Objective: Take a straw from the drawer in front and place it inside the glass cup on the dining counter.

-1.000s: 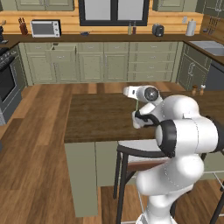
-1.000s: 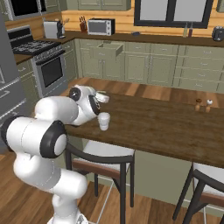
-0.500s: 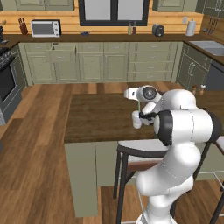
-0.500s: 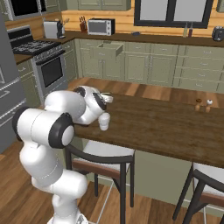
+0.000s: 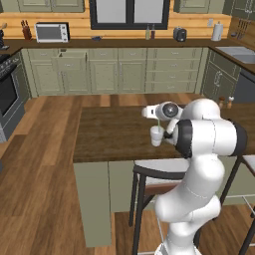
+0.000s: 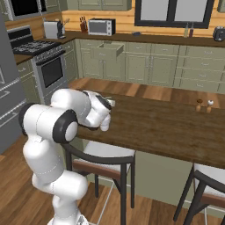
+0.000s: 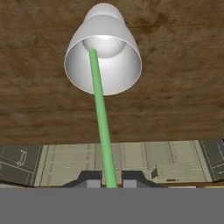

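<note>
Straw (image 7: 101, 113) is pinched between the closed finger tips of the gripper (image 7: 109, 180), nearly shut around the thin green stem. Far end of the straw is seen inside the mouth of the glass cup (image 7: 103, 61), reaching toward its bottom. Cup is stood upright on the dark wood dining counter (image 5: 109, 137), near the edge by the stool (image 5: 149, 174). In the left base view, the cup (image 5: 157, 135) is located just below the hand. Drawer (image 6: 107, 51) is left pulled open in the far cabinets.

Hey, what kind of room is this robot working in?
A rendered home kitchen: sage-green cabinets with an open sage-green drawer, a steel range with a dark oven door, a silver microwave, and a dark wood island counter with stools.
</note>
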You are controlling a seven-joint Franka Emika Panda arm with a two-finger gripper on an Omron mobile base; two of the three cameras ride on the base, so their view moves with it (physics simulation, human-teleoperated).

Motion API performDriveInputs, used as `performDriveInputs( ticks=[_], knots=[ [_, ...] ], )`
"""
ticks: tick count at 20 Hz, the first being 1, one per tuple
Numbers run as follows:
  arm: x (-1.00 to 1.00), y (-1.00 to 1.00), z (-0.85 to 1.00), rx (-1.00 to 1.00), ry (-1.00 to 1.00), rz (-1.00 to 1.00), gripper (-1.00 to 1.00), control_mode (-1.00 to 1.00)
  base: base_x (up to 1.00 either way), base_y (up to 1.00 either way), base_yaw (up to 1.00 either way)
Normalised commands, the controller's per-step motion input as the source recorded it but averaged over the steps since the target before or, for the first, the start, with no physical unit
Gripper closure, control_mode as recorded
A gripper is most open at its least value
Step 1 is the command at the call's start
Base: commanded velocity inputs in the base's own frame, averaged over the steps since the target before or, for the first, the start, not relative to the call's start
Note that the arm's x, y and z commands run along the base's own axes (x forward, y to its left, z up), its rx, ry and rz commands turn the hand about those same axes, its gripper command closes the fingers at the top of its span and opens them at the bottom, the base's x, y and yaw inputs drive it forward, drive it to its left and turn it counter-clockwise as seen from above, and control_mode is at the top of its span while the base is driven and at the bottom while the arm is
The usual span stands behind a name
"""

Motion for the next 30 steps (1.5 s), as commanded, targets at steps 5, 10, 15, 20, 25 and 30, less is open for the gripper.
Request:
performDriveInputs(
  ticks=[5,10,15,20,25,30],
  knots=[
    [0.02,0.0,-0.36,0.0,0.0,0.03,1.0,-1.0,0.0,0.0,0.0],
    [0.01,0.0,-0.28,0.0,0.0,0.03,1.0,-1.0,0.0,0.0,0.0],
    [0.02,0.0,-0.23,0.0,0.0,0.04,1.0,-1.0,0.0,0.0,0.0],
    [-0.09,0.09,-0.07,0.0,0.0,0.02,-1.0,-1.0,0.0,0.0,0.0],
    [-0.18,0.0,0.0,0.0,0.02,0.0,-1.0,-1.0,0.0,0.0,0.0],
    [-0.18,0.0,0.03,0.0,0.1,0.0,-1.0,-1.0,0.0,0.0,0.0]
  ],
)
